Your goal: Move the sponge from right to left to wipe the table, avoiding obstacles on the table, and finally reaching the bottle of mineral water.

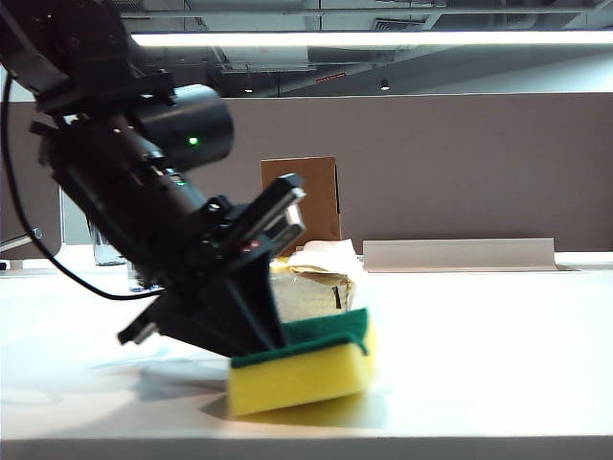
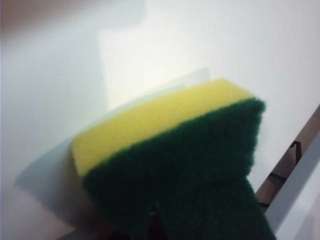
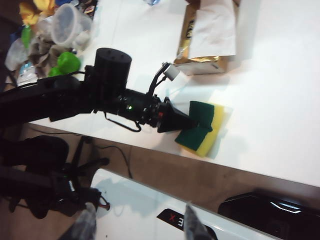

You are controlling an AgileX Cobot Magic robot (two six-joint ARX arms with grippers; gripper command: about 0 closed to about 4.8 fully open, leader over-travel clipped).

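1. Left tool [image 1: 251,337] is pressed together on the sponge [image 1: 302,369], pinching its dark green layer near the front edge of the counter [image 1: 479,335]; in the left wrist view the green pad [image 2: 200,170] creases into a dent where it is squeezed.
2. Right tool [image 3: 137,220] shows only in its own wrist view, as two blurred grey fingertips [image 3: 196,225] well apart with nothing between them, hanging high above the counter's front edge.
3. One sponge is in view: a yellow foam block under a green scouring layer. It sits tilted, the end away from the left tool raised, with a shadow under it.
4. One soft tissue pack [image 1: 311,283] lies just behind the sponge, a white tissue standing out of its gold top. From above, in the right wrist view, the pack [image 3: 207,35] is apart from the sponge [image 3: 202,127].
5. One upright brown cardboard box [image 1: 311,196] stands behind the tissue pack.
6. At the far left of the exterior view, behind the left arm, some clear vessel [image 1: 105,251] stands on the counter; too little shows to say what it is.
7. Beyond the counter's left end, the right wrist view shows one clear plastic cup [image 3: 70,25] among yellow and green clutter.
8. Writing: dark print runs along the pack's gold side [image 3: 190,30], too small to read. A red "X" [image 3: 171,217] sits on the white housing below the counter edge.
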